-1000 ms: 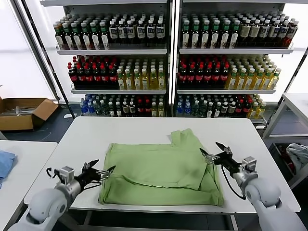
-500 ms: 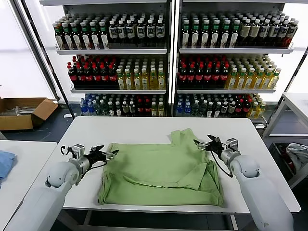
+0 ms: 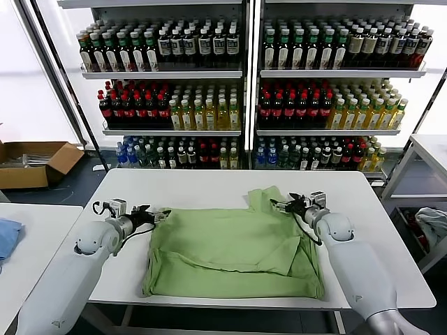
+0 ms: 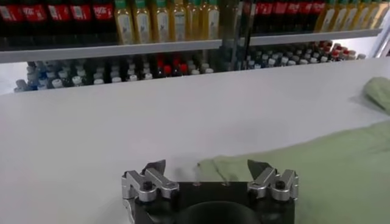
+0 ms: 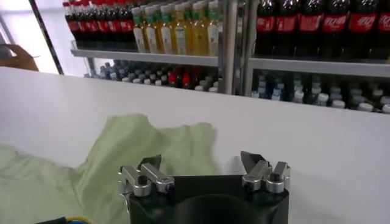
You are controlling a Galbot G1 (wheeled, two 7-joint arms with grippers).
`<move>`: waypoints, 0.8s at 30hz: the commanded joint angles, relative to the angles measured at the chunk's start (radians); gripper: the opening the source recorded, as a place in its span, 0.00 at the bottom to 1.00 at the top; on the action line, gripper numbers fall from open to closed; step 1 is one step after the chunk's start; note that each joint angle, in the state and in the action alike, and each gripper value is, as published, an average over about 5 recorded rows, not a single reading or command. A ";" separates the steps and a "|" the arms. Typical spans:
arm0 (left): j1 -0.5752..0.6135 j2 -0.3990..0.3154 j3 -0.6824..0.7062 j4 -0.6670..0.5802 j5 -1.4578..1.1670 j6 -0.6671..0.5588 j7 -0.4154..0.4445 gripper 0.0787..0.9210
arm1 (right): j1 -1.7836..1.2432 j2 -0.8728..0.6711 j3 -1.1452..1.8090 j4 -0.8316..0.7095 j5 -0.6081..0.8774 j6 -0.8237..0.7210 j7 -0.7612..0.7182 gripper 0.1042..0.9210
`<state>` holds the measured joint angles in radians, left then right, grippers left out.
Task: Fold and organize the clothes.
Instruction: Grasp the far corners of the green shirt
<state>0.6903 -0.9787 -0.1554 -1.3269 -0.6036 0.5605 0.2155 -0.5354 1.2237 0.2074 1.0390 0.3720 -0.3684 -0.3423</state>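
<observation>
Soft green polo shirt (image 3: 234, 248) lies rumpled, folded.

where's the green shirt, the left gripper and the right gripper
green shirt (image 3: 230, 244), head view, middle of the folded body
left gripper (image 3: 155, 215), head view, between its open fingertips
right gripper (image 3: 278, 206), head view, between its open fingertips

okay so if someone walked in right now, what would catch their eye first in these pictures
Probably the light green shirt, partly folded and rumpled on the white table. Next, the two open hands at its far corners: the left hand at one, the right hand by the sleeve. Behind, shelves of bottles fill the wall.
</observation>
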 commanded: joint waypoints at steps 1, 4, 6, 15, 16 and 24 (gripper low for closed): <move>0.002 -0.010 0.021 0.022 -0.002 0.003 0.002 0.88 | 0.023 0.039 -0.010 -0.038 -0.014 -0.031 0.015 0.78; 0.013 -0.024 0.023 0.022 0.000 0.003 0.011 0.84 | 0.016 0.036 -0.011 -0.029 0.000 -0.056 0.027 0.67; 0.016 -0.032 0.026 0.029 0.002 0.002 0.017 0.79 | 0.011 0.033 -0.012 -0.020 0.013 -0.061 0.029 0.61; 0.005 -0.038 0.037 0.054 0.001 0.000 0.024 0.48 | -0.009 0.026 -0.010 0.027 0.060 -0.062 0.033 0.30; 0.003 -0.038 0.039 0.054 0.001 0.000 0.026 0.45 | -0.012 0.027 -0.009 0.032 0.064 -0.062 0.034 0.27; -0.003 -0.034 0.045 0.056 0.002 -0.001 0.025 0.19 | -0.041 0.020 0.008 0.115 0.117 -0.071 0.052 0.02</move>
<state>0.6848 -1.0067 -0.1189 -1.2795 -0.6061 0.5541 0.2390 -0.5654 1.2419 0.2115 1.0871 0.4425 -0.4310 -0.3014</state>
